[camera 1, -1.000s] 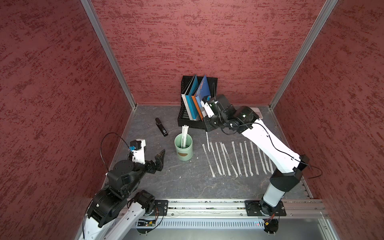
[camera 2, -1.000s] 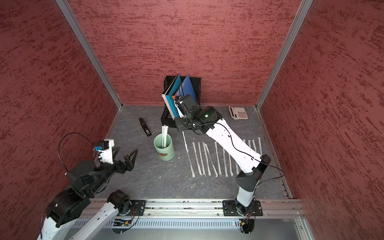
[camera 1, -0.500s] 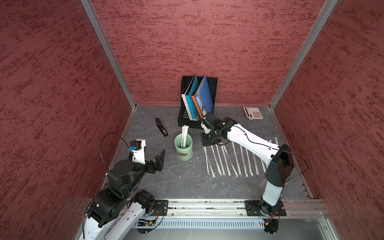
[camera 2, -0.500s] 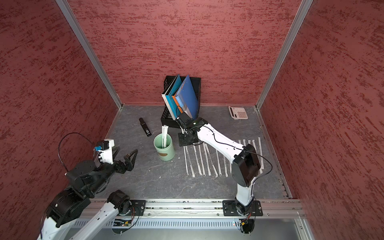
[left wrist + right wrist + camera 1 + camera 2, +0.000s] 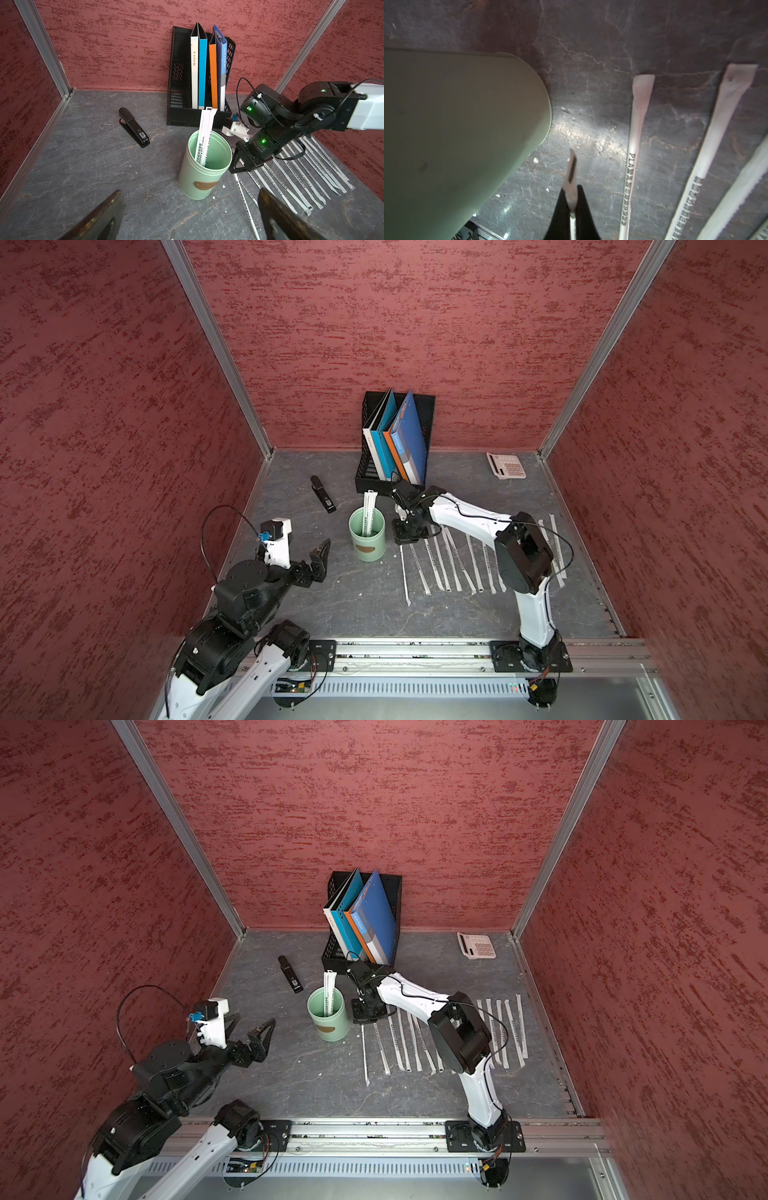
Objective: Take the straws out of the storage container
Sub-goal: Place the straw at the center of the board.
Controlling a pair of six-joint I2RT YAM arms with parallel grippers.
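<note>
Few papery flat straws (image 5: 204,128) in mint cup (image 5: 195,182), right pincer (image 5: 571,187) clenching thin straw (image 5: 572,164) (left pincer (image 5: 254,1019) spread)

Mint-green cup (image 5: 195,178); white straws (image 5: 204,128) with dark print.

There was one mint-green cup (image 5: 195,178), with two or three wrapped straws (image 5: 204,133) standing in it. One straw (image 5: 365,1056) was held in the right gripper between the cup and a row (image 5: 520,1023) of roughly ten more. The right arm (image 5: 415,996) hid part of that row, so its exact number could not be told. One black file rack (image 5: 178,87) held four folders (image 5: 202,72). There was one stapler (image 5: 134,127) and one calculator (image 5: 507,465).
</note>
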